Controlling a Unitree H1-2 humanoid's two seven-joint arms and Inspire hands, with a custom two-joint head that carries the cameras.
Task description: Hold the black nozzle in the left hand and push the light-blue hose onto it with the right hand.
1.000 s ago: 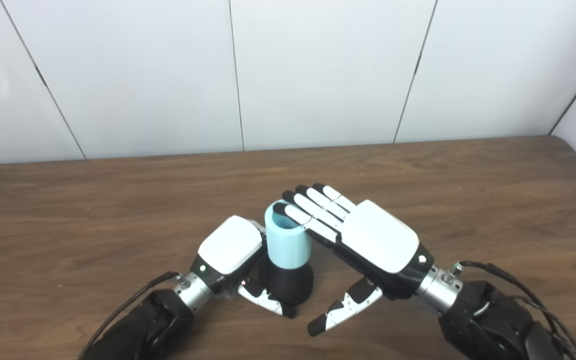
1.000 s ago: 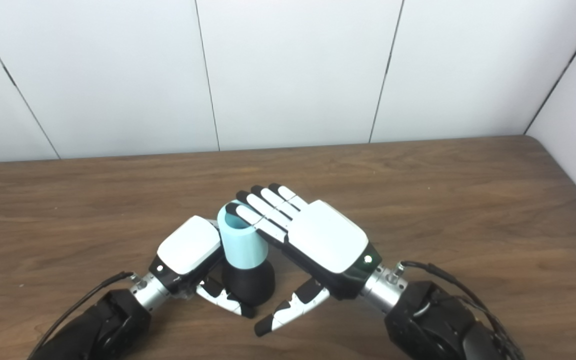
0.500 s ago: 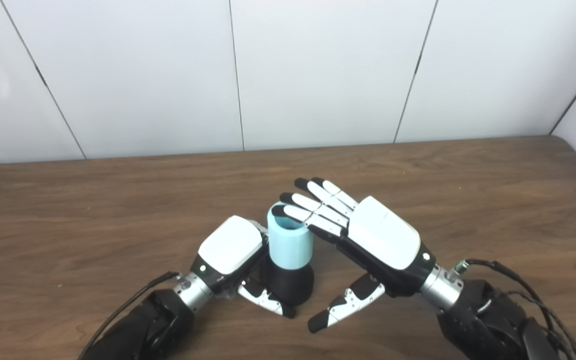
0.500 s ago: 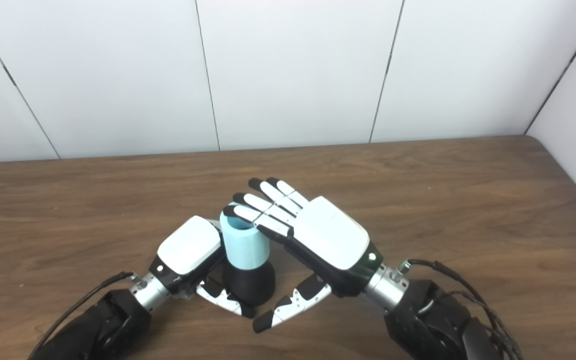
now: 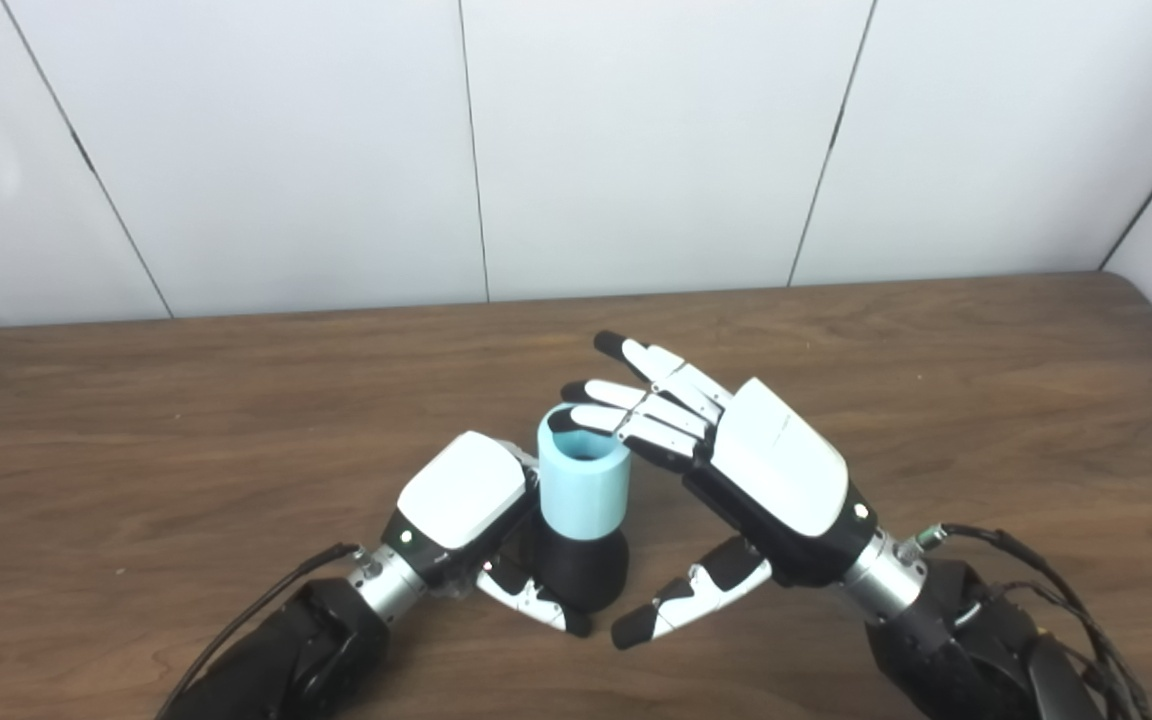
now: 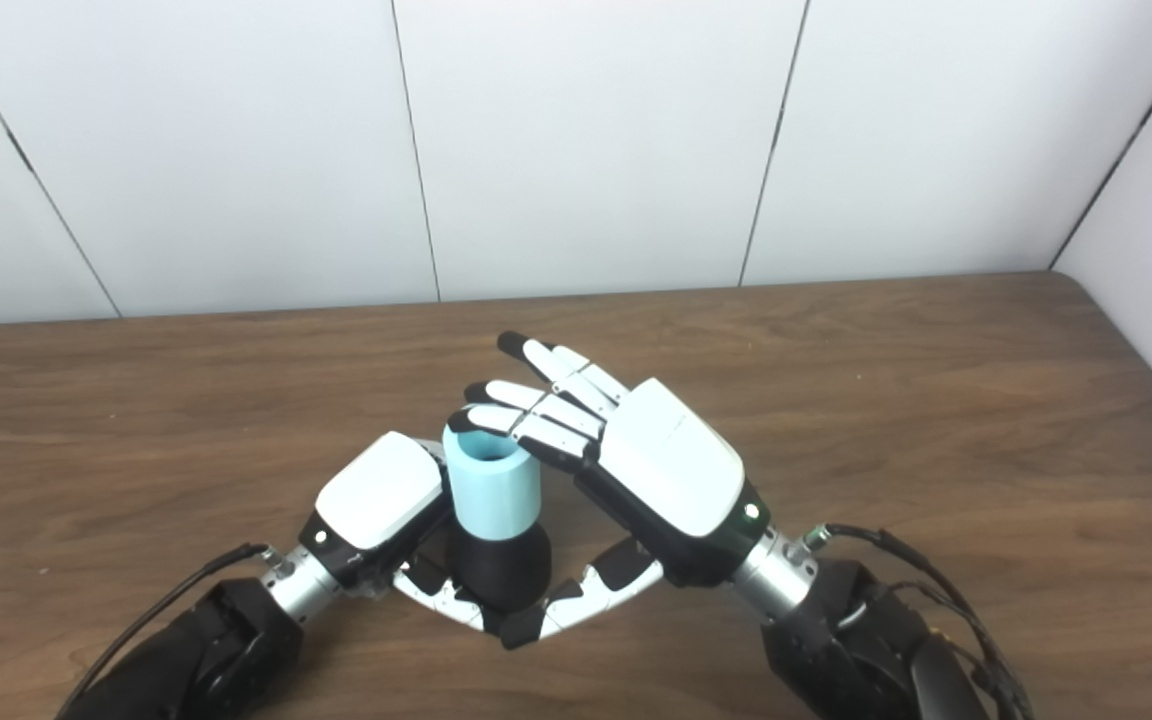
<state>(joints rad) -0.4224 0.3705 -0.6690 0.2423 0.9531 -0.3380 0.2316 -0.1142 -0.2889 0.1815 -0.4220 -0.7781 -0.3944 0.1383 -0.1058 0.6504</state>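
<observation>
1. Two hands meet near the front middle of the wooden bench (image 5: 936, 380), with the task's two parts standing between them.
2. The black nozzle (image 5: 576, 570) stands upright on the bench, its rounded body widening toward the base.
3. The light-blue hose (image 5: 584, 485), a short open-topped tube, sits upright on top of the nozzle, its lower end over the nozzle's neck.
4. The left hand (image 5: 461, 500) comes in from the lower left and is closed on the nozzle: its white back faces up, to the left of the hose, and its thumb wraps across the front of the nozzle's base. Its fingers on the far side are hidden.
5. The right hand (image 5: 771, 470) holds nothing. Its fingers (image 5: 626, 420) are straight and spread apart, tilted upward, with the lowest fingertip just at the left rim of the hose; whether it touches the rim cannot be told.
6. The right thumb (image 5: 681, 600) points down and left, its tip near the nozzle's base and close to the left thumb.
7. Behind the bench stands a white panelled wall (image 5: 636, 140).
</observation>
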